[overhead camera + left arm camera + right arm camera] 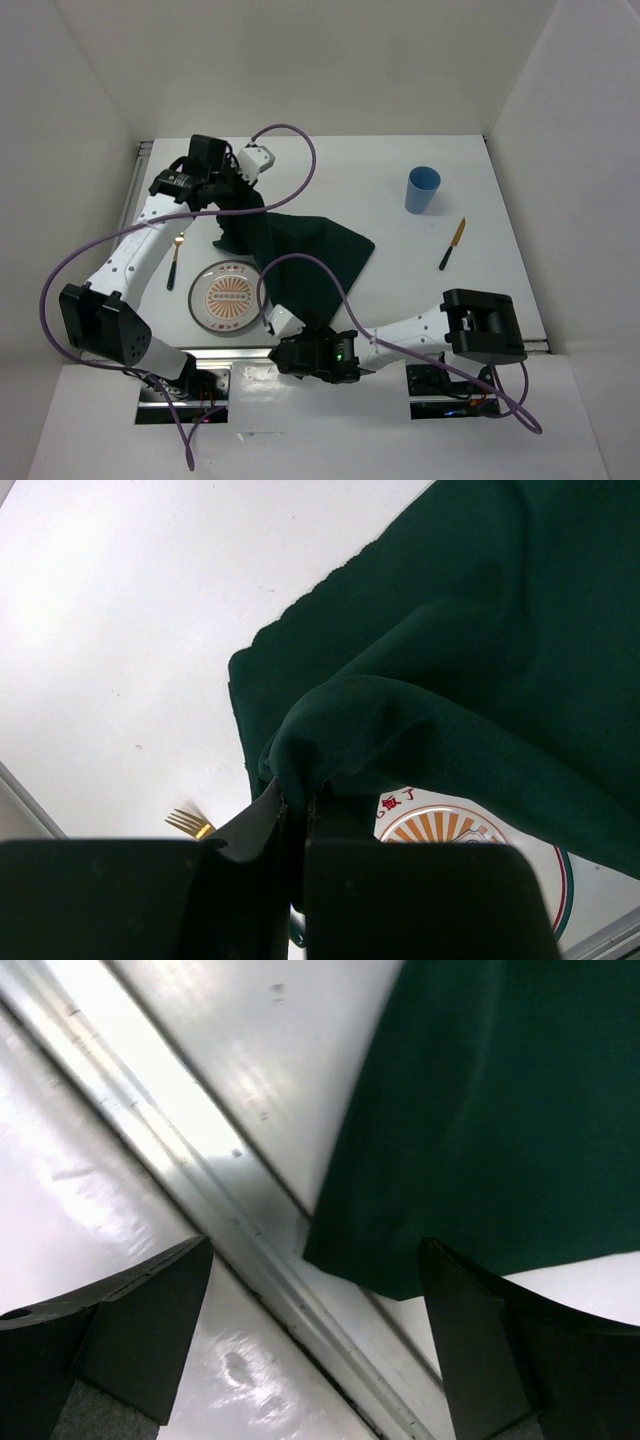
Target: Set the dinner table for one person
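The left gripper (298,805) is clamped on a raised fold of the green cloth (315,255). The right gripper (315,1250) stands wide over the cloth's near corner at the near rail (200,1185) of the dinner table (420,290).

Bright, even light falls from above, so the white dinner table (400,290) looks almost washed out and shadows on it are faint and soft-edged. The green cloth (310,255) reads near black, its folds hard to see. In the right wrist view, glare streaks the aluminium rail (200,1175), and the right gripper (315,1250) is dark but sharp. The left gripper (300,802) is a featureless black mass, while the cloth behind it is sharp.
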Tool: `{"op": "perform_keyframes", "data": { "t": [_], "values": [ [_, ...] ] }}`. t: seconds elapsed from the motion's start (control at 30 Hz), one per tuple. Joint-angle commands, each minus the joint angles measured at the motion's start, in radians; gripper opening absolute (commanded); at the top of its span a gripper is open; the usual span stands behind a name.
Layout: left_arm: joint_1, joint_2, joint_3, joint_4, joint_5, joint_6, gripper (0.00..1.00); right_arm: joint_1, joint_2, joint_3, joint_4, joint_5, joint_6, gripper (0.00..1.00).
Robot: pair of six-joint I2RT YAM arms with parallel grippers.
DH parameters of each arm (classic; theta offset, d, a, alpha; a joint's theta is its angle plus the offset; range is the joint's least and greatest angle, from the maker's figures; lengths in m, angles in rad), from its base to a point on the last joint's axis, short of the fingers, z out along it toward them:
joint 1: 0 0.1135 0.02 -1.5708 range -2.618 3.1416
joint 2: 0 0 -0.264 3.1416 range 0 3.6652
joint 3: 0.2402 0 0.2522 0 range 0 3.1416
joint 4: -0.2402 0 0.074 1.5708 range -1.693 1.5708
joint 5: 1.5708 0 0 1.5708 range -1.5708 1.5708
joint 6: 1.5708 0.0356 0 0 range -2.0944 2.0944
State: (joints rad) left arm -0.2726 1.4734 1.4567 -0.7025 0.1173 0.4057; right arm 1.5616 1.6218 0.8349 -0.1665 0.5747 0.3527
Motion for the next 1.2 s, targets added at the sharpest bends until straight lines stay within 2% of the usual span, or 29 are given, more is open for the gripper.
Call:
{"op": "perform_keyframes", "data": {
  "t": [0.0, 0.07, 0.13, 0.2, 0.3, 0.33, 0.4, 0.43, 0.5, 0.63, 0.73, 0.93, 1.03, 1.17],
  "values": [
    [0.007, -0.047, 0.007, 0.054, 0.013, -0.031, 0.00, -0.026, -0.031, 0.029, -0.011, 0.089, 0.065, 0.87],
    [0.007, -0.056, 0.017, 0.054, 0.013, -0.031, 0.00, -0.037, -0.019, 0.029, 0.011, 0.058, 0.028, 0.81],
    [0.007, -0.056, 0.017, 0.044, 0.013, -0.031, 0.00, -0.048, -0.002, 0.029, 0.012, 0.021, 0.028, 0.79],
    [0.007, -0.056, 0.017, 0.044, 0.013, -0.031, 0.00, -0.048, 0.018, 0.029, -0.014, 0.011, 0.028, 0.72],
    [0.016, -0.056, 0.027, 0.044, 0.013, -0.022, 0.00, -0.048, 0.017, 0.006, -0.001, -0.039, 0.029, 0.68],
    [0.016, -0.056, 0.027, 0.035, 0.022, -0.022, 0.00, -0.048, 0.007, -0.019, 0.014, -0.051, 0.029, 0.62],
    [0.016, -0.056, 0.037, 0.035, 0.022, -0.022, 0.00, -0.070, -0.003, -0.039, 0.028, -0.061, 0.029, 0.43],
    [0.016, -0.056, 0.037, 0.035, 0.022, -0.022, 0.00, -0.080, -0.016, -0.048, 0.038, -0.061, 0.052, 0.16],
    [0.016, -0.065, 0.037, 0.035, 0.022, -0.022, 0.00, -0.092, -0.026, -0.048, 0.027, -0.061, 0.063, 0.00],
    [0.016, -0.085, 0.037, 0.015, 0.022, -0.022, 0.00, -0.112, -0.117, -0.022, -0.065, -0.030, 0.121, 0.00],
    [0.016, -0.116, 0.047, 0.006, 0.033, -0.022, 0.00, -0.158, -0.249, 0.068, -0.282, 0.071, 0.250, 0.00],
    [0.016, -0.183, 0.158, -0.060, 0.126, -0.059, 0.00, -0.239, -0.577, 0.212, -0.382, 0.143, 0.175, 0.00],
    [0.007, -0.205, 0.230, -0.113, 0.166, -0.083, 0.00, -0.239, -0.625, 0.311, -0.470, 0.198, 0.164, 0.00],
    [-0.002, -0.241, 0.267, -0.159, 0.203, -0.120, 0.00, -0.239, -0.610, 0.513, -0.612, 0.208, 0.108, 0.00]
  ]
}}
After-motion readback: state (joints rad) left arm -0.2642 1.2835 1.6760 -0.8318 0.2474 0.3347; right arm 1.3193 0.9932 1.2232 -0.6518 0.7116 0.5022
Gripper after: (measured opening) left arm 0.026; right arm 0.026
